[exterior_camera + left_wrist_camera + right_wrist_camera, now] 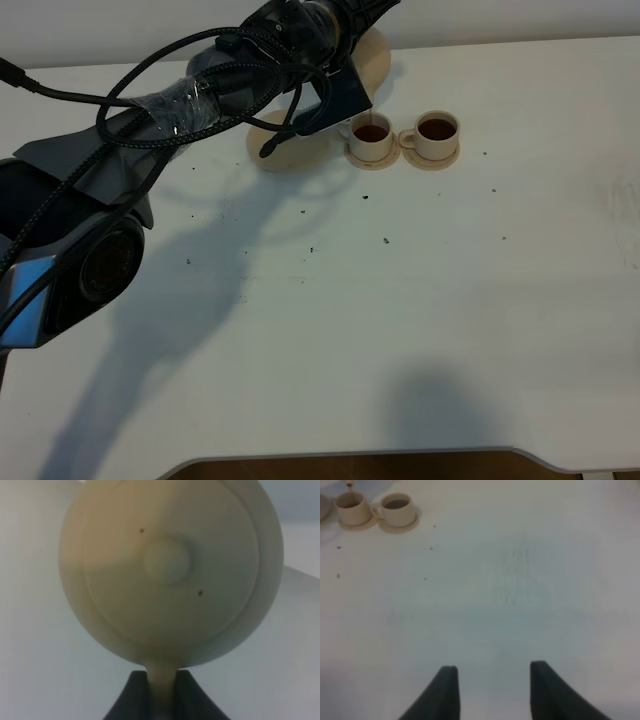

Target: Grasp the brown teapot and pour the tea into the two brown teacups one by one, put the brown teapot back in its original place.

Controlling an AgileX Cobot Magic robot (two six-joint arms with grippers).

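1. Nearest the robot, the right gripper point(492, 671) is hanging over bare tabletop with its two dark fingers spread apart and nothing between them, well away from the crockery.
2. The white table point(400, 330) is carrying a scatter of small dark specks across its middle.
3. Farther back and left of the cups, the wide flat round tan saucer point(285, 152), the original place, is lying empty and partly shaded by the left arm.
4. Just right of it, the two small tan ceramic teacups are sitting side by side on their small round saucers. The left cup point(372, 136) is taking a thin stream of tea point(372, 121), and the right cup point(437, 130) is already showing dark tea.
5. Farthest and highest, the round-bellied tan ceramic teapot point(170, 570) is hanging tipped over the left cup. The left gripper point(162, 677) is pinching its loop handle point(161, 682) tightly between both fingers.
6. Handling, as a judgement: the glazed pot is probably hard, slick and brittle, and getting lighter as it empties. The handle is the sound place to be gripping, since the belly is too wide and smooth. The knobbed lid point(166, 560) is looking unsecured and could be sliding off at a steep tilt.
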